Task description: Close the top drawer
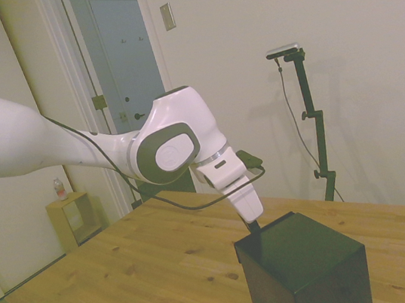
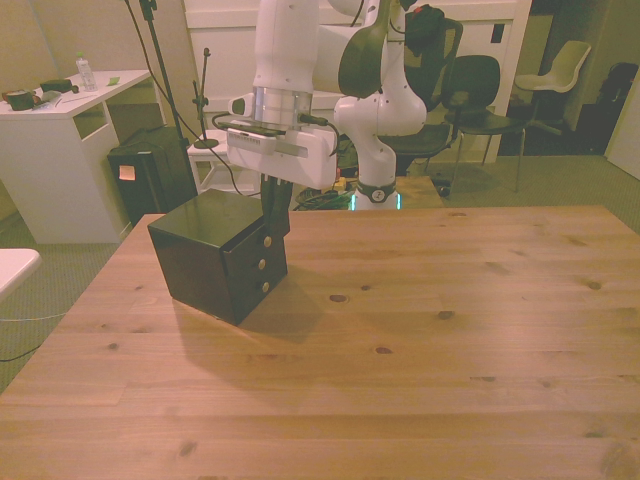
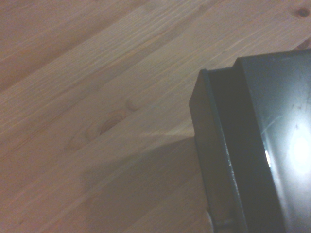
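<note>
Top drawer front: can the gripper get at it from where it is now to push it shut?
Probably yes. The gripper already hangs right at the top drawer, which sticks out slightly from the black box; only bare table lies in front.

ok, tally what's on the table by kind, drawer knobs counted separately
Black box: 1
Drawer knobs on its front: 3
Total: 4
The gripper is at the top drawer, which sticks out slightly.

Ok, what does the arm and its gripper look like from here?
A white, rounded Franka arm with grey joint caps and a black cable looping along it. The gripper has a white boxy body and slim dark fingers.
</note>
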You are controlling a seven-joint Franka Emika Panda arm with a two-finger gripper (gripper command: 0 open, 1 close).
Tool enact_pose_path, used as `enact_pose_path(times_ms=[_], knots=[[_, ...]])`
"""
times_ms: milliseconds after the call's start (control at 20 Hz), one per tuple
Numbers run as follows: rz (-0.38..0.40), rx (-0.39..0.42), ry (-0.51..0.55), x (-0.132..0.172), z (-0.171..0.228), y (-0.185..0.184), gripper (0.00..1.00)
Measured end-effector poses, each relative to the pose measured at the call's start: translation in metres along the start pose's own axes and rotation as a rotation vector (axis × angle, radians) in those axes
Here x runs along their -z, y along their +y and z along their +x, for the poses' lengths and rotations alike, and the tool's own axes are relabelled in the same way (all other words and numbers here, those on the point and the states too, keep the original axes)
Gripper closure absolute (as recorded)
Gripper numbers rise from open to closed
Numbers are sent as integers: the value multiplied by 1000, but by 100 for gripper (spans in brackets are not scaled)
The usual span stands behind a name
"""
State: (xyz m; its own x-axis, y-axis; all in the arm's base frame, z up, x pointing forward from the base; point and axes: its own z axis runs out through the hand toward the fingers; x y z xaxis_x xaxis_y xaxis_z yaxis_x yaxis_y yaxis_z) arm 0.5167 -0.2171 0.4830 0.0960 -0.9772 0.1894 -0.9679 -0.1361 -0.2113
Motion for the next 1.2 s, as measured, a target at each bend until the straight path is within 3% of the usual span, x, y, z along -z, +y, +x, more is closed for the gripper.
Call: enact_pose_path(times_ms=[750, 1200], knots=[[-122, -63, -36, 5, 6, 9, 100], [-132, -83, -40, 4, 7, 9, 100]])
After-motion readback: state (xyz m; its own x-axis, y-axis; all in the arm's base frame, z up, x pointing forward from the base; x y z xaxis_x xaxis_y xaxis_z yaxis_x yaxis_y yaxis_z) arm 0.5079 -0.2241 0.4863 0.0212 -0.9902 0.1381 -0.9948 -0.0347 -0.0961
